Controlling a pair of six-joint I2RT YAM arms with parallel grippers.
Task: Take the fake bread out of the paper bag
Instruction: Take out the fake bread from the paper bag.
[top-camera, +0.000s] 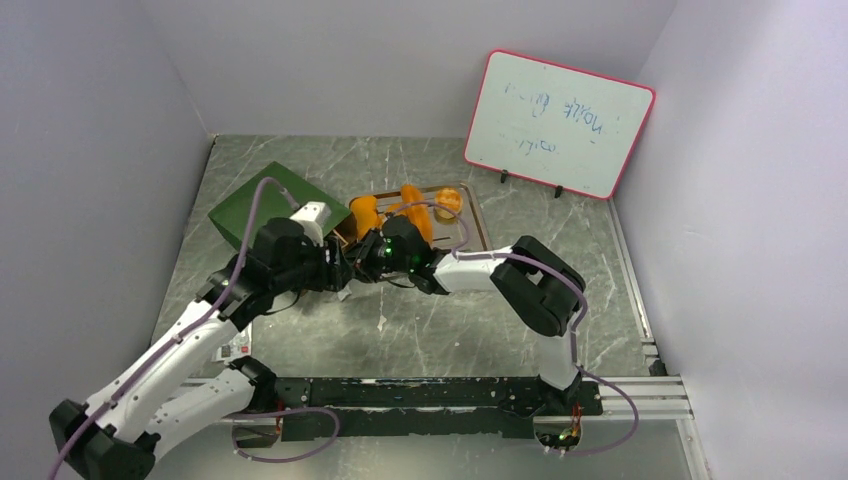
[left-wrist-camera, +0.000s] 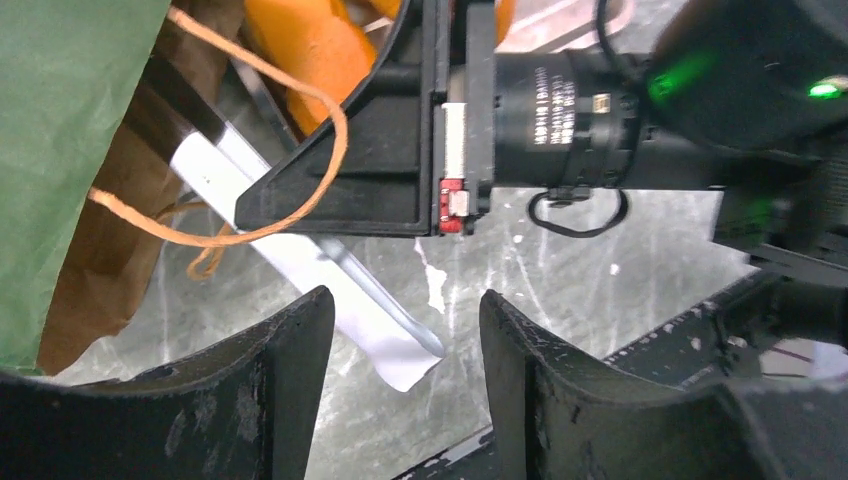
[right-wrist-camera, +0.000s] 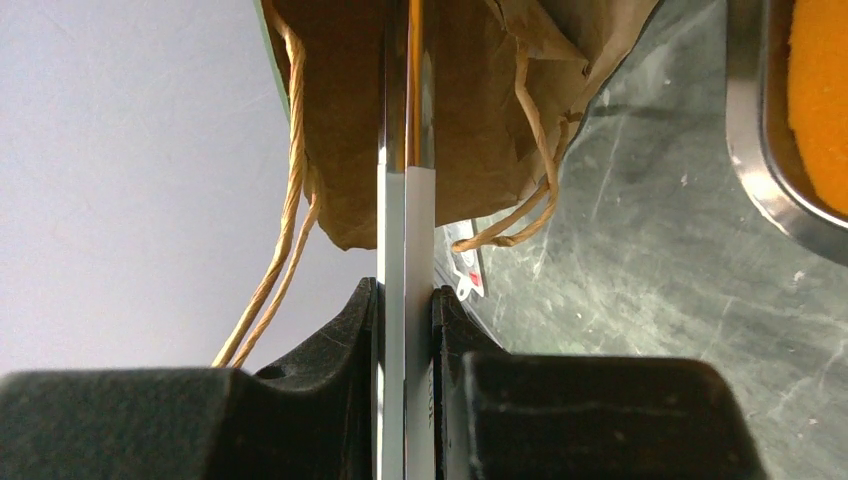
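Observation:
The paper bag (top-camera: 270, 205) lies on its side at the back left, dark green, with its brown mouth (right-wrist-camera: 470, 100) facing right. My right gripper (top-camera: 378, 250) is shut on the metal tongs (right-wrist-camera: 405, 230), whose blades run into the bag's mouth. My left gripper (left-wrist-camera: 405, 310) is open and empty, raised over the table beside the tongs' handle end (left-wrist-camera: 400, 355). Three orange fake breads (top-camera: 364, 212) (top-camera: 415, 210) (top-camera: 449, 200) lie on the silver tray (top-camera: 478, 228), right of the bag. What is inside the bag is hidden.
Tan cord handles (left-wrist-camera: 300, 210) hang loose at the bag's mouth, looping over my right gripper's body. A pink-rimmed whiteboard (top-camera: 558, 122) stands at the back right. Grey walls close in the left, back and right sides.

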